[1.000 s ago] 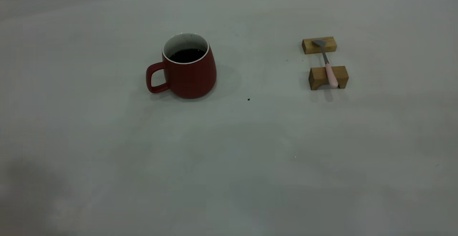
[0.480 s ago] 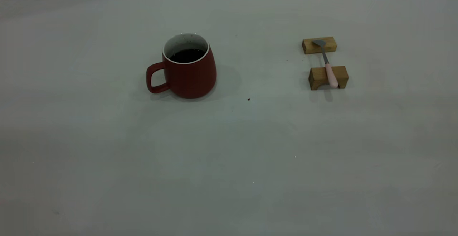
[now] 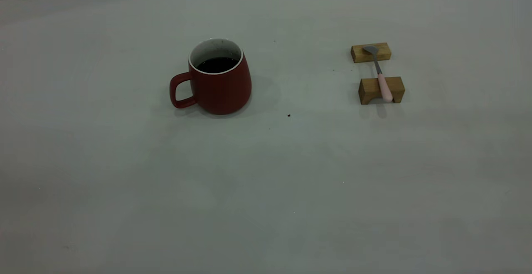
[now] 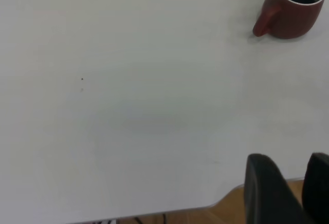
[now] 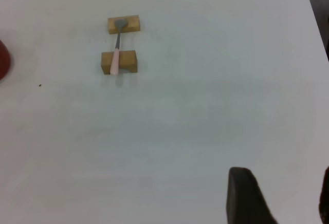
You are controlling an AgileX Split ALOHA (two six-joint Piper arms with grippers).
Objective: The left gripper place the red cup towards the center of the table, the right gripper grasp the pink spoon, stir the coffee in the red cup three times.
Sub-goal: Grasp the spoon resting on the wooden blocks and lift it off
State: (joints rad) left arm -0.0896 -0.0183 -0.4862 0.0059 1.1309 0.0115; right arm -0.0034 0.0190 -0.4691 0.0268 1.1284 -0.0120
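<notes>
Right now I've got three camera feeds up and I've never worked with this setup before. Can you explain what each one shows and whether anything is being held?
The wide picture looks across the table from outside the machine; neither arm is in it. On the table stands a red cup with dark coffee inside and its handle pointing to that picture's left. To its right, a pink spoon lies bridged across two small wooden blocks, its metal bowl on the farther block.

The other two pictures come from cameras on the arms' wrists. In the left wrist picture, the left gripper shows as two dark fingers at the edge, parted, the cup far off. In the right wrist picture, the right gripper also has its fingers parted, the spoon at a distance.

Nothing is held; both arms hang back from the objects.
</notes>
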